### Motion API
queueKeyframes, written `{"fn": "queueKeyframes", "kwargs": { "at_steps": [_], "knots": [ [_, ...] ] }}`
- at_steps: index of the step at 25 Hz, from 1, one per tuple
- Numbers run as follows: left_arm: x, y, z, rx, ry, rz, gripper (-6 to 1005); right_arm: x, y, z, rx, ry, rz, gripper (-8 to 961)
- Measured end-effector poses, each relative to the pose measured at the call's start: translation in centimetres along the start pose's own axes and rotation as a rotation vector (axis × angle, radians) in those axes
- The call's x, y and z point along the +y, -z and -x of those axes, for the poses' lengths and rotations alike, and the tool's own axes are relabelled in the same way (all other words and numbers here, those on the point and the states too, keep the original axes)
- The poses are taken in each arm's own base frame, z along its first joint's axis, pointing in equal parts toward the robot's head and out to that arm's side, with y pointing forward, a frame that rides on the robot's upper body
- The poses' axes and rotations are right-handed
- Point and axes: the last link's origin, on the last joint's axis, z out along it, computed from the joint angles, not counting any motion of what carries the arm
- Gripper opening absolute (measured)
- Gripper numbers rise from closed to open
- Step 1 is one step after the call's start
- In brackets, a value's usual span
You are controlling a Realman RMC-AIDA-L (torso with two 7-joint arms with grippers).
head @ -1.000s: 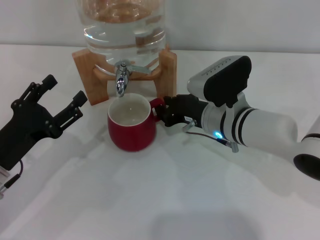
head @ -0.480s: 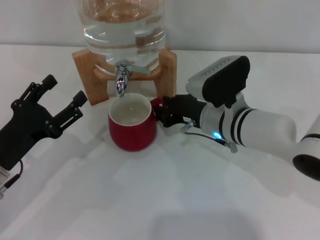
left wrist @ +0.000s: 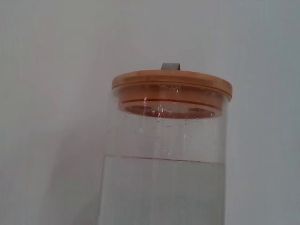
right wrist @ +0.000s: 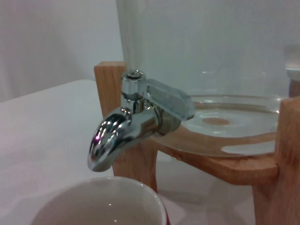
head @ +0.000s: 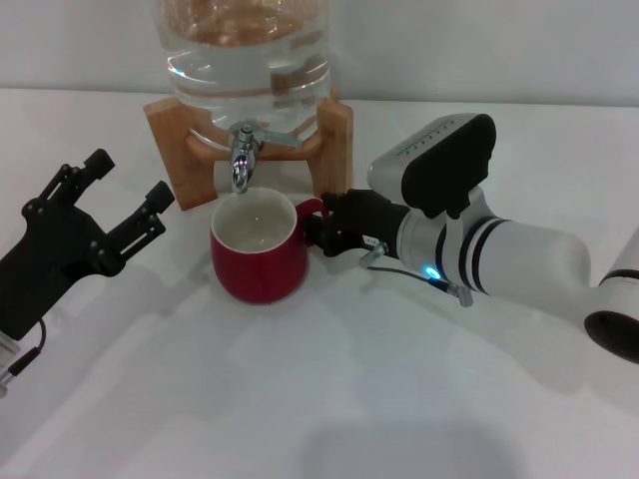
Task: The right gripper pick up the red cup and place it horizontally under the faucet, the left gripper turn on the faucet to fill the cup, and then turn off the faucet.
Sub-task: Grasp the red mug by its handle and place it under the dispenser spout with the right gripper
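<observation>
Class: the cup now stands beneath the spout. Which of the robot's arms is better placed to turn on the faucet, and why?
Left. The left gripper is open and free beside the faucet, while the right gripper is at the red cup handle.

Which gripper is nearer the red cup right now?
Right. The right gripper is at the red cup handle; the left gripper is open, off to the cup's left, clear of it.

Head view looks down at faucet [head: 243,152], right wrist close-up shares it, left wrist faces jug lid [left wrist: 171,83]
</observation>
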Motion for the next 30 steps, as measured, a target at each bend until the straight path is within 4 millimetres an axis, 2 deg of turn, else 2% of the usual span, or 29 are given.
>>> {"fn": "queueKeyframes", "kwargs": {
  "at_steps": [5, 30],
  "knots": [
    [0.0, 0.0, 0.0, 0.0, 0.0, 0.0, 886, -0.26, 0.02, -0.01, 0.0, -0.001, -0.008, 361],
    [-0.23, 0.03, 0.05, -0.006, -0.002, -0.012, 886, -0.3, 0.39, -0.61, -0.006, -0.001, -0.007, 361]
  ]
}}
